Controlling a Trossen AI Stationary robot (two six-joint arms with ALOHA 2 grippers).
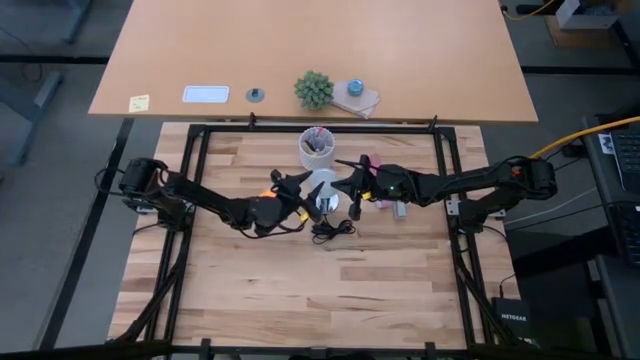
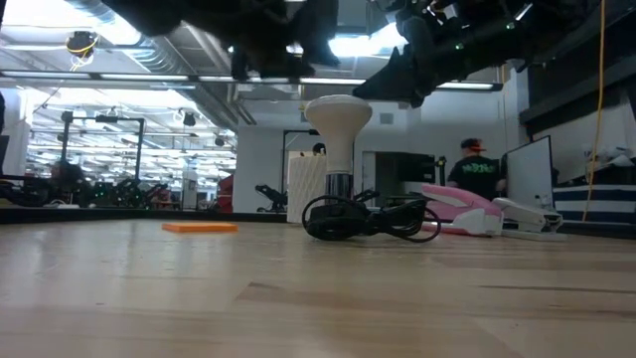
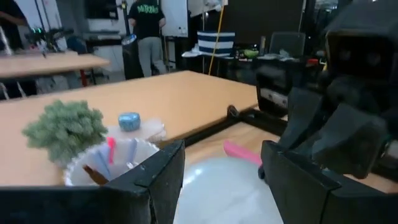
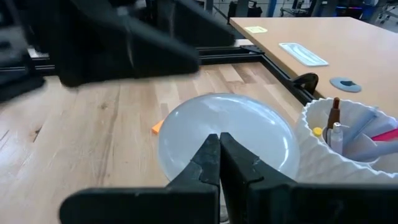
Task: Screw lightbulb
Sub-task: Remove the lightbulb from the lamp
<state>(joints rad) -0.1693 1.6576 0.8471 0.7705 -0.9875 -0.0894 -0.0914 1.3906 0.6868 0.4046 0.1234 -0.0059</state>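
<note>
Left end effector [image 3: 221, 180] spread wide above the upright lightbulb [image 2: 338, 124]; right end effector [image 4: 219, 163] closed, empty

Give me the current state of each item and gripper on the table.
lightbulb: upright, wide end up, base in the fitting, not gripped.
fitting: on the table, black cord coiled in front of it.
cup of pens: upright.
left gripper: fingers open, just above the lightbulb.
right gripper: fingers shut, empty, above the lightbulb.
</note>
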